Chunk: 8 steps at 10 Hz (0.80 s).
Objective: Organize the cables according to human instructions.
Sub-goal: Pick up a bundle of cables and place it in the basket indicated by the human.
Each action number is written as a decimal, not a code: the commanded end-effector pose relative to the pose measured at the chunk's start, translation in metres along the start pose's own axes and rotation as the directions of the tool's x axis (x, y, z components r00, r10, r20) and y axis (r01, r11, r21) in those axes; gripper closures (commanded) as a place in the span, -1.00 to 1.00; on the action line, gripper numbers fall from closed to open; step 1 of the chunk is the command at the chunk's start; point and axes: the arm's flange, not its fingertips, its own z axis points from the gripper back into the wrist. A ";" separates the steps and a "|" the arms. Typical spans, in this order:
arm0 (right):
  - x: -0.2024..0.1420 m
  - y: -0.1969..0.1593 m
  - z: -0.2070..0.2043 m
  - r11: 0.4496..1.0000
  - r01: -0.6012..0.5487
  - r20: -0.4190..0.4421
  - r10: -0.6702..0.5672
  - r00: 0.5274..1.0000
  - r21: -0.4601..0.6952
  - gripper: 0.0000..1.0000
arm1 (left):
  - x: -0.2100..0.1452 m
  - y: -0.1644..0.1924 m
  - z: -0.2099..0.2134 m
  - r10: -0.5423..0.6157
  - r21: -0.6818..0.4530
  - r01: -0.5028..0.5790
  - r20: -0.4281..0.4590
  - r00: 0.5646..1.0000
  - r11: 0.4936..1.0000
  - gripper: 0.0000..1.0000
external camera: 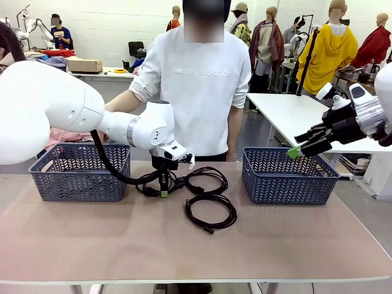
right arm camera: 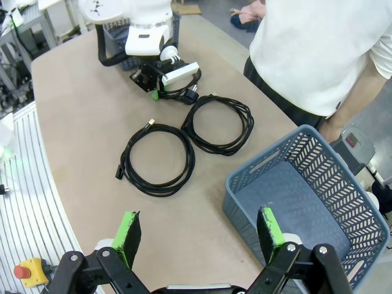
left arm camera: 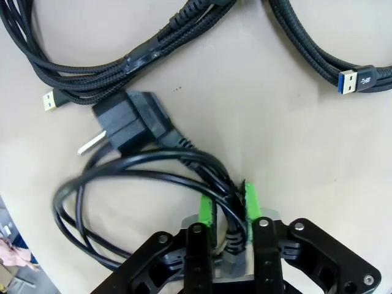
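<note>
My left gripper (external camera: 163, 193) points straight down at the table's middle, shut on a thin black power cord coil (left arm camera: 116, 184). The cord's strands are pinched between the green pads (left arm camera: 206, 214), and its chunky plug (left arm camera: 131, 125) lies flat just beyond. Two more cables lie to the right as round coils, one farther back (external camera: 207, 179) and one nearer (external camera: 211, 212); up close they are braided, with USB ends (left arm camera: 352, 79). My right gripper (external camera: 296, 151) hangs open in the air above the right basket (external camera: 288, 177), nothing between its fingers. The human (external camera: 196, 79) stands at the far edge in a white sweatshirt.
A second grey basket (external camera: 76, 171) stands at the back left of the table. My left arm's thick black hose (external camera: 113, 168) loops down in front of it. Bare tabletop (external camera: 196, 251) stretches along the near edge.
</note>
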 end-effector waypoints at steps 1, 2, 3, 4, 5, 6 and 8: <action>0.001 -0.001 -0.001 1.000 0.004 0.023 -0.004 1.000 0.008 -1.00 | 0.000 0.001 0.003 0.025 -0.009 -0.025 -0.011 1.000 1.000 1.00; 0.001 -0.001 -0.001 1.000 0.004 0.023 -0.004 1.000 0.008 -1.00 | -0.002 0.001 0.005 0.032 -0.004 -0.032 -0.013 0.999 0.999 0.95; 0.001 -0.001 -0.001 1.000 0.004 0.023 -0.004 1.000 0.008 -1.00 | -0.003 0.001 0.007 0.040 0.003 -0.040 -0.014 0.999 0.999 1.00; 0.001 -0.001 -0.001 1.000 0.004 0.023 -0.004 1.000 0.008 -1.00 | -0.006 0.002 0.011 0.057 0.013 -0.057 -0.013 0.998 0.998 1.00; 0.001 -0.001 -0.001 1.000 0.004 0.023 -0.004 1.000 0.008 -1.00 | -0.008 0.001 0.018 0.091 0.036 -0.090 -0.025 0.996 0.995 1.00; 0.001 -0.001 -0.001 1.000 0.004 0.023 -0.004 1.000 0.008 -1.00 | -0.011 0.001 0.030 0.142 0.063 -0.140 -0.031 0.989 0.988 1.00; 0.001 -0.001 -0.001 1.000 0.004 0.023 -0.004 1.000 0.008 -1.00 | -0.017 0.000 0.066 0.200 0.158 -0.194 -0.023 0.980 0.968 1.00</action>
